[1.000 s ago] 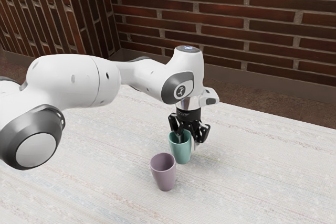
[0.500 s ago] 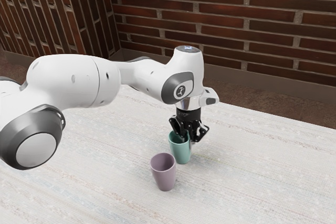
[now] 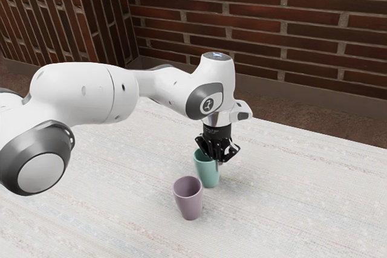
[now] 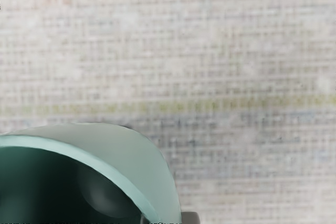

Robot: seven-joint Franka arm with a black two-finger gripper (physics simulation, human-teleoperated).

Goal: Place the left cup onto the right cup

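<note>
The teal cup (image 3: 207,173) stands upright on the pale woven table (image 3: 302,200), just behind the purple cup (image 3: 188,197) and a little toward the exterior view's right of it, near but not touching. It is a plain handleless tumbler that narrows to its base, and its inside looks dark in the wrist view (image 4: 131,156). The black gripper (image 3: 217,156) comes straight down on the rim on the side away from the purple cup, fingers close together and clamped on the cup's wall. Bare table spreads around the purple cup, widest toward the exterior view's right, with the far table edge and brick wall (image 3: 272,22) well beyond it.
</note>
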